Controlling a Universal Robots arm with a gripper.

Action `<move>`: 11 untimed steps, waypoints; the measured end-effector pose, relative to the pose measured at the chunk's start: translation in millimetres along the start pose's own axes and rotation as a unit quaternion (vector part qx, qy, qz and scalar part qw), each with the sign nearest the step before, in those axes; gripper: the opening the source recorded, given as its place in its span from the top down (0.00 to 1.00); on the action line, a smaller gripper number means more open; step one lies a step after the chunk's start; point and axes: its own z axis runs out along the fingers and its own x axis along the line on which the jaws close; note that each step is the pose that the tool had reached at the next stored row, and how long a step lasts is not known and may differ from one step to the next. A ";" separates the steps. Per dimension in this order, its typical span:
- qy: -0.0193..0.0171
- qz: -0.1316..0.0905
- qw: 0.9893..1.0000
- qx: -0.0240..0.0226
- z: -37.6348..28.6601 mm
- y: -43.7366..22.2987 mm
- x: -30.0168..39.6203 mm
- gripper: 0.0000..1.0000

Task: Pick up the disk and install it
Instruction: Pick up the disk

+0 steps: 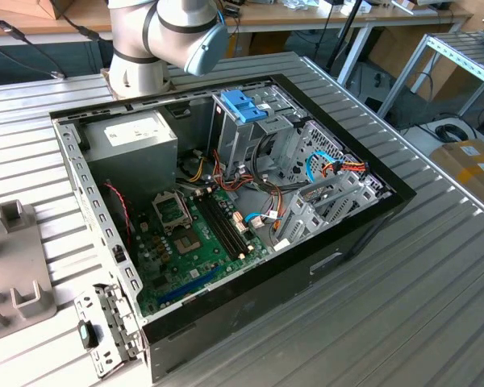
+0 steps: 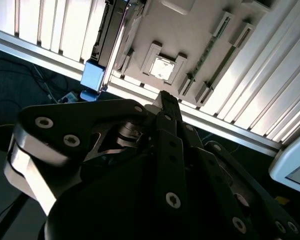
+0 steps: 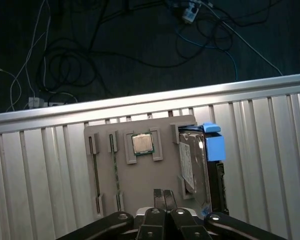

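Gripper [image 3: 163, 195] over grey fixture tray [image 3: 140, 175], closed tight, holding nothing. Disk [image 3: 191, 161] rests along tray's side edge, untouched.

Exterior view: high and oblique, looking down on the open case [image 1: 306, 274] on the desk [image 1: 436, 322], mid range. Both wrist views: closer, looking down past the jaws at the tray [image 3: 140, 175] by the desk edge, turned opposite ways.
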 end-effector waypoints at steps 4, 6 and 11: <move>0.000 -0.006 1.000 0.000 0.0 0.0 0.0 0.89; 0.000 -0.009 1.000 0.000 0.0 0.0 0.0 0.89; 0.001 -0.017 1.000 0.000 0.0 0.0 0.0 0.89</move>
